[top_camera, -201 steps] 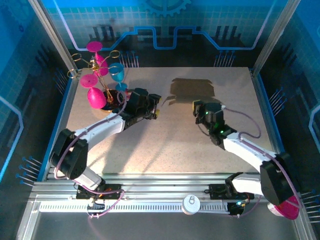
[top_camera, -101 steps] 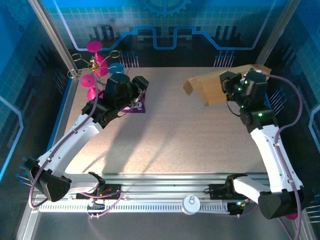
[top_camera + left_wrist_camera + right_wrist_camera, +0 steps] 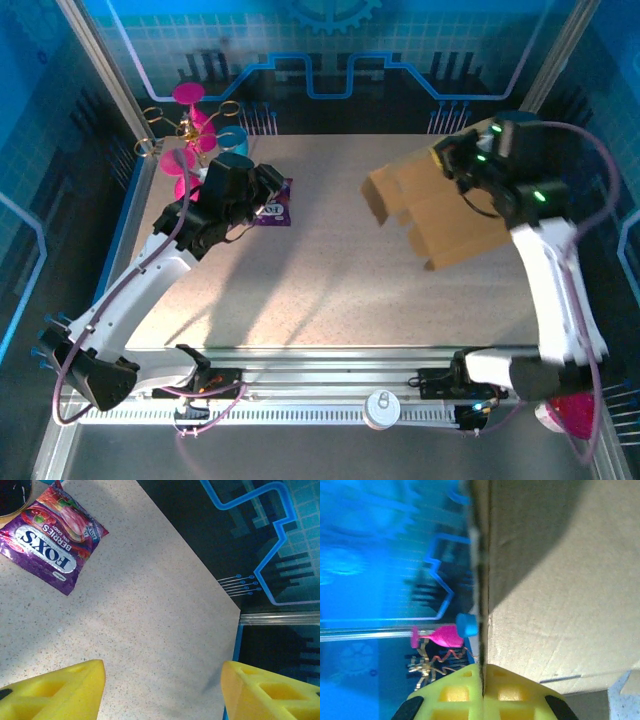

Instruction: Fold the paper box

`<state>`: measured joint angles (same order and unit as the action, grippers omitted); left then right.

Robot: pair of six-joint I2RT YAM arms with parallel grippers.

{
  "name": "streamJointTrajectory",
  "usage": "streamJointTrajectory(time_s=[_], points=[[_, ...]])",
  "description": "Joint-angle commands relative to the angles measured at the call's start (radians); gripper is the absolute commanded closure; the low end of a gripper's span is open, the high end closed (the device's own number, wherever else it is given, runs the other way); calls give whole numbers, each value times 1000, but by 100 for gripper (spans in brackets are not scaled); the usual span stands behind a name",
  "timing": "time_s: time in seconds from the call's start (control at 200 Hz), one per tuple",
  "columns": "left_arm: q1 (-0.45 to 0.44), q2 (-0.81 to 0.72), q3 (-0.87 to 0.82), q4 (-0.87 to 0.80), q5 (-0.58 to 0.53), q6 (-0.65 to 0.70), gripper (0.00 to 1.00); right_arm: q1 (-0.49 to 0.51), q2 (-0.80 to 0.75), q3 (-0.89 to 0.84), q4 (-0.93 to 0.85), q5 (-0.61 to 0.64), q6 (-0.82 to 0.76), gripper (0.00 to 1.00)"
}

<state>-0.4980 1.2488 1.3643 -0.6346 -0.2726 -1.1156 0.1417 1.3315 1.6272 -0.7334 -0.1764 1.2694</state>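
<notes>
1. Top external view: the plain brown cardboard paper box [image 3: 440,215] hangs over the right rear part of the speckled beige desk [image 3: 320,300]. Its panels are unfolded and tilted, with one flap jutting toward the middle of the desk.
2. The right end effector [image 3: 463,166] grips the box at its upper edge. In the right wrist view the edge of the paper box [image 3: 560,580] runs straight between the yellow fingers of the right end effector [image 3: 482,682], which are pressed together on it.
3. We judge that the box is held by this one edge so that the loose panels drop free along their creases (whether the lowest corner touches the desk, we cannot tell). Folding itself looks barely begun.
4. The left end effector [image 3: 268,190] hovers over the left rear of the desk, just beside the flat purple foil snack packet [image 3: 277,207]. In the left wrist view the fingers of the left end effector [image 3: 162,685] are spread with nothing between them, and the snack packet [image 3: 52,542] lies beyond them.
5. That arm is well apart from the box. We take it to be kept free so it can press a flap down.
6. Counted: one box, one packet and two arms. There is also one gold wire stand [image 3: 190,128] at the rear left corner carrying pink and blue goblets [image 3: 236,138], partly hidden by the arm, so we do not count them.
</notes>
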Motion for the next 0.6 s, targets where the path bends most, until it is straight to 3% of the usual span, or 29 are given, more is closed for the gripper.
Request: streamJointTrajectory(time_s=[0.0, 0.14, 0.275, 0.515, 0.59], points=[[14, -6, -2, -48, 25, 23, 37, 46, 209, -67, 161, -124, 221, 100], [26, -3, -15, -34, 87, 25, 39, 58, 382, -15, 296, -124, 341, 100], [46, 18, -35, 40, 204, 46, 41, 55, 525, 100, 290, -189, 325, 100], [61, 155, 30, 245, 411, 19, 50, 72, 490, 9, 353, -181, 361, 100], [60, 228, 79, 273, 459, -16, 57, 72, 476, -26, 377, -187, 375, 100]])
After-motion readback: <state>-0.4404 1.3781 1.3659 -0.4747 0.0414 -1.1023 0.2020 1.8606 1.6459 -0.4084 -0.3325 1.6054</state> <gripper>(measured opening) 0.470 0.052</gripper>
